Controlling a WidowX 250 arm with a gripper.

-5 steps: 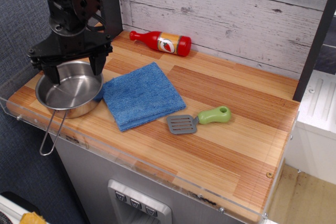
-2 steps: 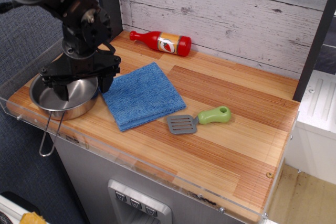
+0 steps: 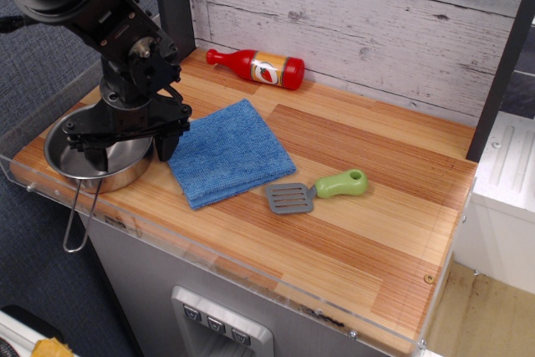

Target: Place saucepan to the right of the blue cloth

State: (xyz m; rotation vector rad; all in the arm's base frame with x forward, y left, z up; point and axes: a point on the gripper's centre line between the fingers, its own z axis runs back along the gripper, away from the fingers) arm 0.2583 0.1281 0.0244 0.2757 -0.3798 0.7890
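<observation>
The saucepan (image 3: 68, 155) is a shiny steel pan at the counter's front left corner, its wire-loop handle (image 3: 77, 221) hanging over the front edge. The blue cloth (image 3: 227, 152) lies flat just right of the pan. My gripper (image 3: 125, 153) is lowered over the pan with its jaws wide apart. One dark finger (image 3: 164, 141) stands between the pan's right rim and the cloth, and the other finger (image 3: 89, 150) is down inside the pan. The arm hides the back of the pan.
A grey spatula with a green handle (image 3: 316, 190) lies right of the cloth. A red sauce bottle (image 3: 259, 66) lies by the back wall. The wooden counter (image 3: 376, 232) has a clear acrylic rim along its front and left edges.
My gripper has come down and a little to the right, so its fingers now sit at the pan's rim. The pan has shifted slightly left. Cloth, spatula and bottle have not moved.
</observation>
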